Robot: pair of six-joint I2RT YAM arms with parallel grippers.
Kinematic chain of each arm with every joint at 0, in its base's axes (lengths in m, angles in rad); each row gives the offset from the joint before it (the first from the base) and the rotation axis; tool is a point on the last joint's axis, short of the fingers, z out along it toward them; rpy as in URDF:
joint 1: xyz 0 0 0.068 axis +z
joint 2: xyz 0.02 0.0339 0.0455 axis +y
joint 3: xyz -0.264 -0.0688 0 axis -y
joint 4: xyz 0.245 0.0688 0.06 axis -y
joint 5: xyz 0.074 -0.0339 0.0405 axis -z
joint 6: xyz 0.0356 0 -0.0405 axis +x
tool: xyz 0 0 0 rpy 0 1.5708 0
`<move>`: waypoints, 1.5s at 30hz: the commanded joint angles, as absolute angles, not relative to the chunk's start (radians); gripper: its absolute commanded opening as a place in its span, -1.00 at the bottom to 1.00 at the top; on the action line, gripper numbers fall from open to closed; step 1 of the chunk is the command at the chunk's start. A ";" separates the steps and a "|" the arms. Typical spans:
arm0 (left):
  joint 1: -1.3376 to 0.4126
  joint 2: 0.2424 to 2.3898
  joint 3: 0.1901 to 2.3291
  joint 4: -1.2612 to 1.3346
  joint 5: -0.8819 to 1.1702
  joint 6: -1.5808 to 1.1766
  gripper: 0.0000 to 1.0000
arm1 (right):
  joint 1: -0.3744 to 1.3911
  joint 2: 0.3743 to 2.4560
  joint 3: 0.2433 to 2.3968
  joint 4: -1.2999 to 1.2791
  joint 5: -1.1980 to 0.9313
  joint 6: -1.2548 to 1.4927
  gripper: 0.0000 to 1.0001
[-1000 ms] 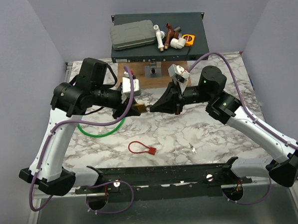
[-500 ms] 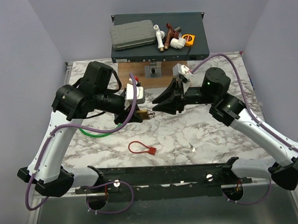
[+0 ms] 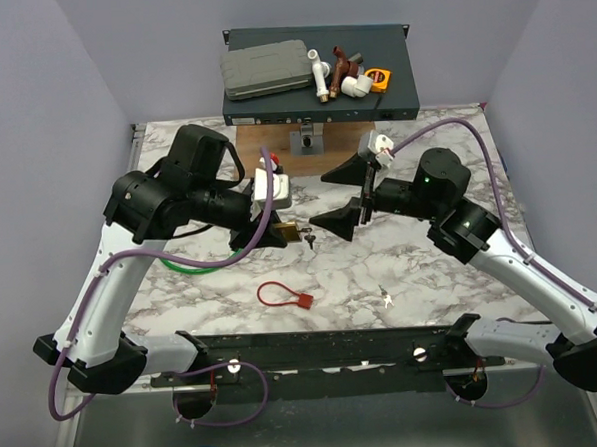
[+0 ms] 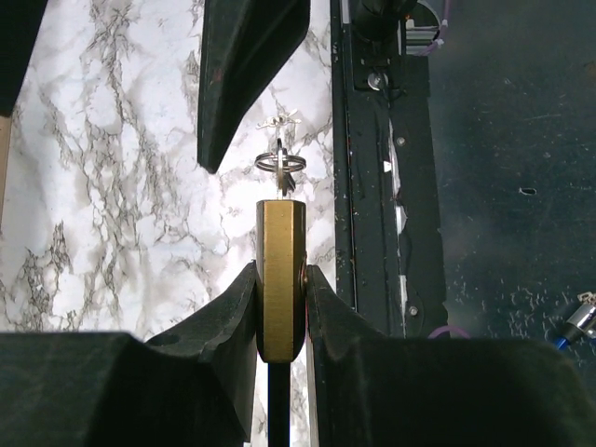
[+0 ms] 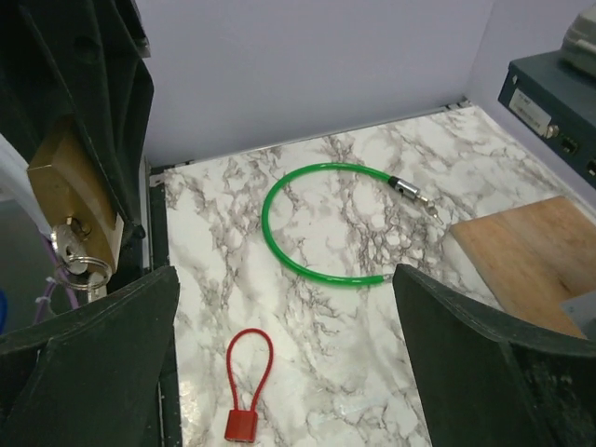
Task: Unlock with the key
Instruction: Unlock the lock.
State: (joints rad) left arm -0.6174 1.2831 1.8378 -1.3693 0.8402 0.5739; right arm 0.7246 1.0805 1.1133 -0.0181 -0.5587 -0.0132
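Observation:
A brass padlock (image 3: 288,231) hangs above the marble table, and my left gripper (image 3: 275,229) is shut on its body. The left wrist view shows the padlock (image 4: 280,265) edge-on between my left gripper's (image 4: 280,279) fingers. A key (image 4: 283,183) on a ring sticks out of its far end. My right gripper (image 3: 337,197) stands wide open just right of the key (image 3: 309,237), touching nothing. In the right wrist view the padlock (image 5: 67,191) and key (image 5: 77,250) sit at the left, outside my right gripper (image 5: 284,279).
A red cable lock (image 3: 281,294) and small loose keys (image 3: 387,298) lie near the front. A green cable loop (image 5: 317,223) lies at the left, partly under my left arm. A wooden board (image 3: 305,155) with a mount sits behind, and a dark box (image 3: 317,92) of clutter beyond.
My right gripper has opened wide and drawn back to the right, leaving the key in the padlock. My left gripper has carried the padlock slightly toward the front.

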 commanded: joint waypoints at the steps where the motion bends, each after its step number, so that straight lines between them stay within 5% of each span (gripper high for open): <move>1: -0.619 1.264 1.842 -1.318 0.853 0.575 -1.00 | 0.724 1.110 1.144 -0.079 -0.511 0.033 1.00; 8: -0.620 1.230 1.626 -1.255 0.861 0.532 -1.00 | 0.724 0.986 0.942 0.145 -0.166 0.173 1.00; 14: -0.595 1.267 1.693 -1.243 0.837 0.516 -1.00 | 0.724 1.003 0.991 -0.054 -0.260 0.075 1.00; 18: -0.579 1.294 1.694 -1.263 0.847 0.567 -1.00 | 0.723 1.036 1.015 -0.116 -0.350 0.051 0.65; 21: -0.578 1.286 1.606 -1.225 0.866 0.602 -1.00 | 0.724 1.061 1.042 -0.164 -0.274 0.049 0.61; 28: -0.532 1.296 1.515 -1.126 0.879 0.575 -1.00 | 0.724 1.076 1.023 -0.114 -0.159 0.129 0.98; 45: -0.500 1.296 1.503 -1.181 0.890 0.647 -1.00 | 0.724 1.160 1.111 -0.223 -0.132 0.156 1.00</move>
State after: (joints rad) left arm -0.5056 1.3178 1.4940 -1.1950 0.8227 0.6193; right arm 0.7246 1.1675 1.0744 -0.1795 -0.1276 0.1841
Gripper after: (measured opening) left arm 0.200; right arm 0.998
